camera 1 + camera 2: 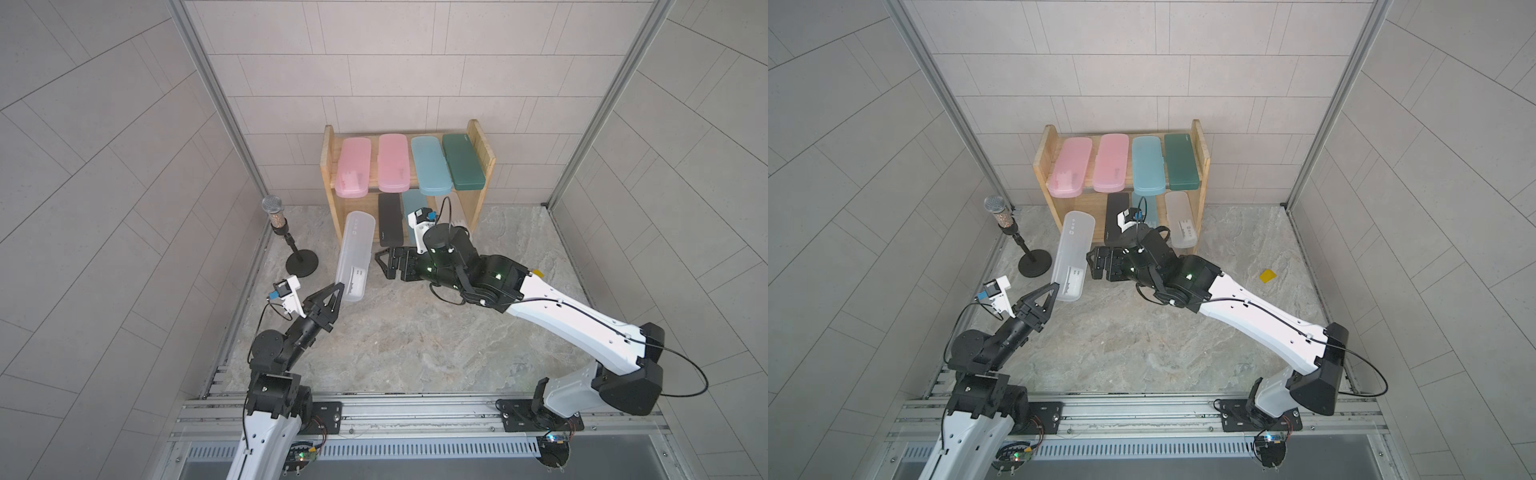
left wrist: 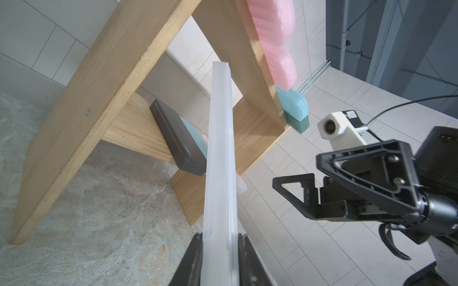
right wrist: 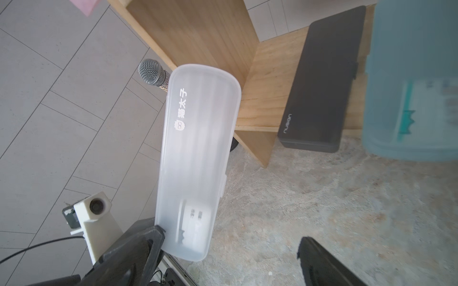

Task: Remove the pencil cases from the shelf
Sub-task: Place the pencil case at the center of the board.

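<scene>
- Left wrist view shows the left claw point(image 2: 219, 260) clenched on the near end of a frosted clear pencil case point(image 2: 219, 148), with its two fingers pressing on the flat faces of the case.
- In both top views this held case is out of the shelf point(image 1: 482, 151). It is slanted, and its far end is just in front of the shelf's left side panel.
- The right claw point(image 1: 383, 264) is spread wide and grasps nothing. It hangs just in front of the lower tier, beside the held case and apart from it.
- On the upper tier four cases lie side by side: the outer pink case point(image 1: 353, 168), the inner pink case point(image 1: 392, 164), the upper light blue case point(image 1: 430, 166) and the dark green case point(image 1: 462, 160).
- On the lower tier lie the black case point(image 1: 390, 220), whose end sticks out over the board's front edge, the lower light blue case point(image 1: 409, 201), partly hidden by the right arm, and a second frosted case point(image 1: 1179, 220).
- The tabletop point(image 1: 415, 340) is grey and marbled. A microphone point(image 1: 272, 205) on a small black stand is at its left side, and a small yellow piece point(image 1: 1267, 275) lies at its right side.
- Grey tiled walls close three sides, and a metal rail at the front carries both arm bases.
</scene>
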### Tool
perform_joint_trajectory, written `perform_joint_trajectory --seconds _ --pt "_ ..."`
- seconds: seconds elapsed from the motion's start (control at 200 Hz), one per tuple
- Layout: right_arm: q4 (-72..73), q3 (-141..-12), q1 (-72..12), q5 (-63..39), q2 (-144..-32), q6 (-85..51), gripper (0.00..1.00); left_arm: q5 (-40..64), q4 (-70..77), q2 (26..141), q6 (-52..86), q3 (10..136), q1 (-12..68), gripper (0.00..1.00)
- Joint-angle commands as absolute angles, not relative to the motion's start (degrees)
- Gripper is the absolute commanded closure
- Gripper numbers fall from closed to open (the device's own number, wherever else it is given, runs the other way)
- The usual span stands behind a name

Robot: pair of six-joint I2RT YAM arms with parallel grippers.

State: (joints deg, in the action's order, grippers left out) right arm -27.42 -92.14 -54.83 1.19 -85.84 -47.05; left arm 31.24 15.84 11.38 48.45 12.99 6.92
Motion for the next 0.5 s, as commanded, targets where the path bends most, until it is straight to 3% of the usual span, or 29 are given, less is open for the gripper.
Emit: perform_joint_trajectory --seconds 0.0,0.495 --pt "-25.94 -95.32 -55.83 2.44 -88.41 -47.63 0.00 30.51 13.04 7.51 47.65 13.38 7.25 1.00" --pt "-28.61 -106.31 -58.11 2.46 -99.14 -48.00 0.00 30.65 11.32 4.79 47.37 13.18 7.23 1.00"
